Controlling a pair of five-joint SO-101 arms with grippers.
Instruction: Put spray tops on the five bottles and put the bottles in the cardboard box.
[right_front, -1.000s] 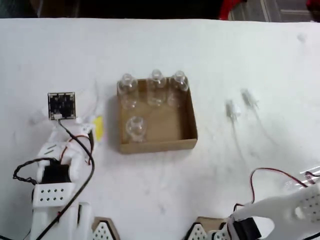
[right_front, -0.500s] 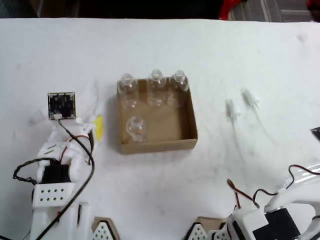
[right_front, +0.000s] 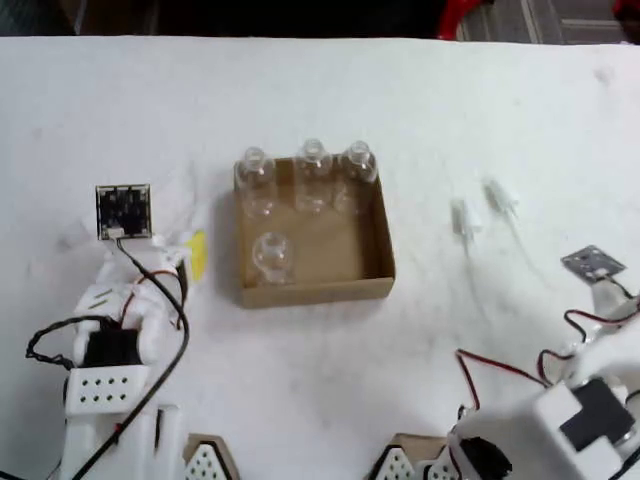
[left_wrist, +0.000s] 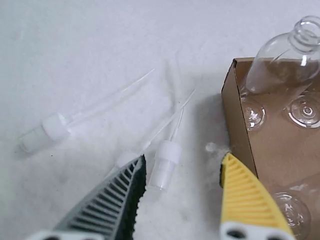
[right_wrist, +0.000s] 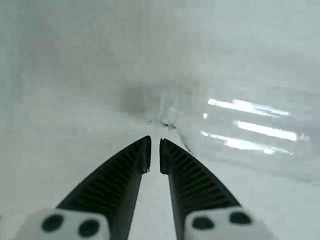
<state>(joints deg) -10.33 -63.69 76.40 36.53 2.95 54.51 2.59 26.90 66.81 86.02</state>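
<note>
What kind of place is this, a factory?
More likely a small robotics lab bench: two little white arms with loose wiring sit at a white table, with a cardboard box of clear bottles and loose spray tops.

Left gripper (left_wrist: 183, 161): fingers spread wide. Right gripper (right_wrist: 155, 145): fingers nearly together, thin slit between them. Left arm (right_front: 105, 355) at the near-left edge, right arm (right_front: 570, 420) at the near-right.

Right arm (right_front: 560, 425): shifted within the last second at the lower right corner of the worktop (right_front: 420, 90), red wires (right_front: 500, 365) re-looped, a small grey board (right_front: 593, 264) newly raised into sight above.
</note>
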